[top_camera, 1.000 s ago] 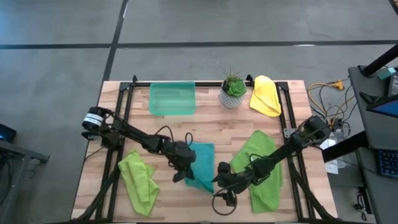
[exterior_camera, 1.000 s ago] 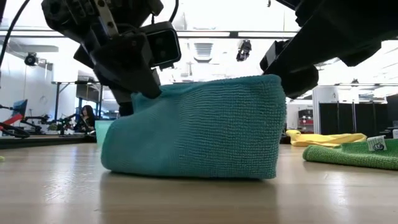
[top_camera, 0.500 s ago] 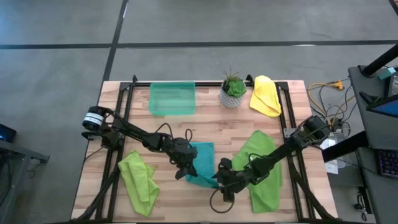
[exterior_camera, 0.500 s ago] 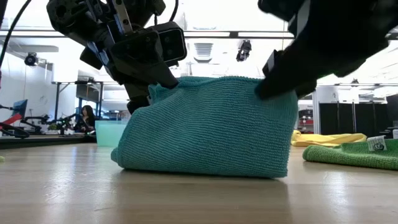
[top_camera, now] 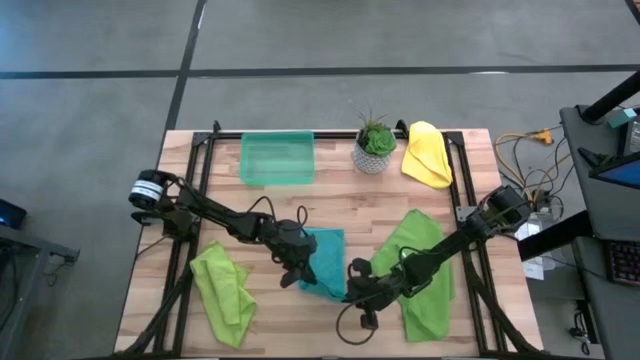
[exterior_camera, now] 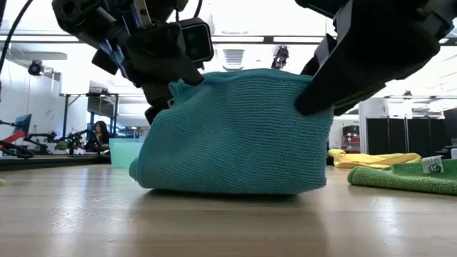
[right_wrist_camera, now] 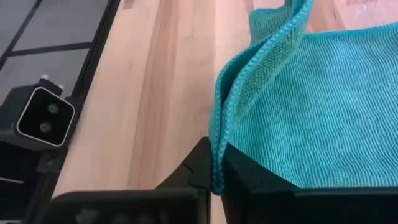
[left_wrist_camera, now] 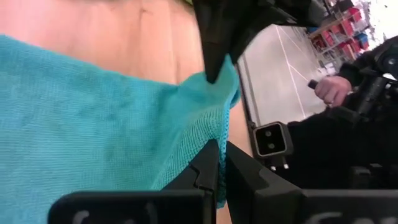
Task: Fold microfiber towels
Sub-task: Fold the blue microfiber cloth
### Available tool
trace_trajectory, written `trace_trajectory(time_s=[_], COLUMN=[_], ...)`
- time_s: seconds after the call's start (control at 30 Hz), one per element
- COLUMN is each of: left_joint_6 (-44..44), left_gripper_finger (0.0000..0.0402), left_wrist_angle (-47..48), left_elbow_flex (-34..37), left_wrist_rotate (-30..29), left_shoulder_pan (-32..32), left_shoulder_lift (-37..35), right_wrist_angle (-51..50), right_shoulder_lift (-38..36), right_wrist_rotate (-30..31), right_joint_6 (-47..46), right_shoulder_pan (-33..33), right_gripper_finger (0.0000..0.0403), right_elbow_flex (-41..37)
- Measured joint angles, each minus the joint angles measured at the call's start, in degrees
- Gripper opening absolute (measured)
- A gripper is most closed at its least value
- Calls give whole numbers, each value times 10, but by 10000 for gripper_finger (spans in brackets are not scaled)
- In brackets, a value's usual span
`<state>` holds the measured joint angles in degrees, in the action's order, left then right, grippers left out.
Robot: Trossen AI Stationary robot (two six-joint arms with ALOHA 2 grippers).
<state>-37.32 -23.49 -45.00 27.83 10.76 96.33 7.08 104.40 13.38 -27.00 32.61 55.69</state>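
The teal towel [top_camera: 322,258] lies near the middle of the table. Its near edge is raised and its lower part [exterior_camera: 228,182] rests on the wood. My left gripper [top_camera: 292,272] is shut on the raised edge's left corner. My right gripper [top_camera: 350,290] is shut on its right corner. One lime green towel [top_camera: 222,290] lies crumpled at the near left and another [top_camera: 422,270] lies spread under my right arm. A yellow towel [top_camera: 427,153] lies at the far right. My left gripper pinches the teal towel's hemmed edge [left_wrist_camera: 219,134] between its two shut fingers, at the raised left corner [exterior_camera: 178,89]. It comes slanting down from the table's left. The corner is lifted and the cloth below it hangs to the table. My right gripper pinches the towel's stitched hem [right_wrist_camera: 217,146] between its shut fingers, at the raised right corner [exterior_camera: 303,96]. Two layers seem to run together into the fingers. It comes slanting down from the right. The corner is lifted and the cloth's bottom stays on the table.
A see-through green tray [top_camera: 277,158] and a small potted plant [top_camera: 375,142] stand along the far edge. Black frame rails [top_camera: 200,170] run down both sides of the table. Bare wood [top_camera: 300,325] shows near the front edge.
My right gripper has moved in toward the towel's near right corner and taken hold of it. My left gripper has risen a little, and the towel's top edge stands higher than before. Its bottom has stayed on the table.
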Motion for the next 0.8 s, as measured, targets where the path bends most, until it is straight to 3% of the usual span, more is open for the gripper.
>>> trace_trajectory(time_s=[0.23,0.6,0.8], left_joint_6=[7,32,32], left_gripper_finger=[9,174,210], left_wrist_angle=[-1,0,-1], left_elbow_flex=[-1,-9,-28], left_wrist_rotate=[38,-45,-111], left_shoulder_pan=[33,53,53], left_shoulder_lift=[-1,-1,-1], right_wrist_angle=[-34,-39,-36], right_shoulder_lift=[0,0,0], right_wrist_rotate=[-30,-88,-137], right_joint_6=[2,11,8], right_shoulder_pan=[-8,-37,-53], right_gripper_finger=[9,9,9], right_elbow_flex=[3,1,1])
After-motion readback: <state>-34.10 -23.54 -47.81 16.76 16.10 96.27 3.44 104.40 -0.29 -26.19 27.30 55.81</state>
